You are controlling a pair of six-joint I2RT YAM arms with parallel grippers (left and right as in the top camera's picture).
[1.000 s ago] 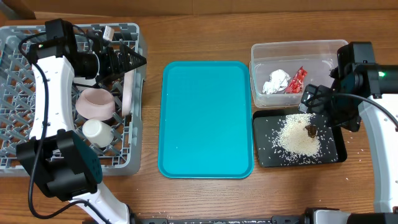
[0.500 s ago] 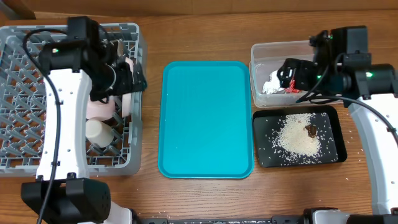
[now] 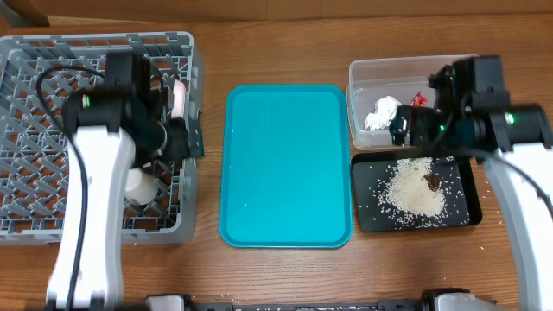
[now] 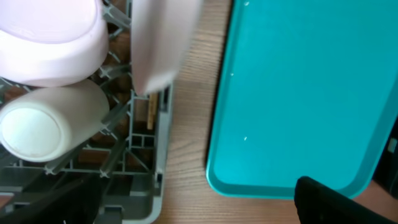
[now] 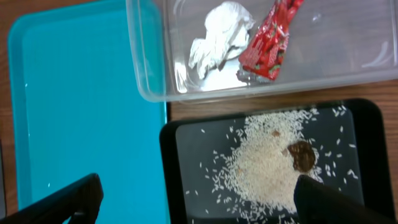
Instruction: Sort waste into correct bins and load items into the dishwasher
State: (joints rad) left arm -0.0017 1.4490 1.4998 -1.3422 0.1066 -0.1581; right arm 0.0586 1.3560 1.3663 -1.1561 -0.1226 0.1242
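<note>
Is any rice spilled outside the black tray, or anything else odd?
Nothing stands out. In the right wrist view the rice lies loose but inside the black tray; napkin and wrapper sit in the clear tub.

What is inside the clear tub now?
A crumpled white napkin and a red snack wrapper lie side by side in the clear tub. Its right end is covered by the right arm overhead and cut off in the wrist view.

Clear tub (image 5: pixel 149 81): 12 o'clock, holding napkin (image 5: pixel 217 37) and red wrapper (image 5: pixel 270 40)
Black tray (image 5: pixel 180 186): 5 o'clock, bearing rice (image 5: pixel 261 171), brown scrap (image 5: pixel 301 155)
Teal tray (image 5: pixel 81 106): 9 o'clock
</note>
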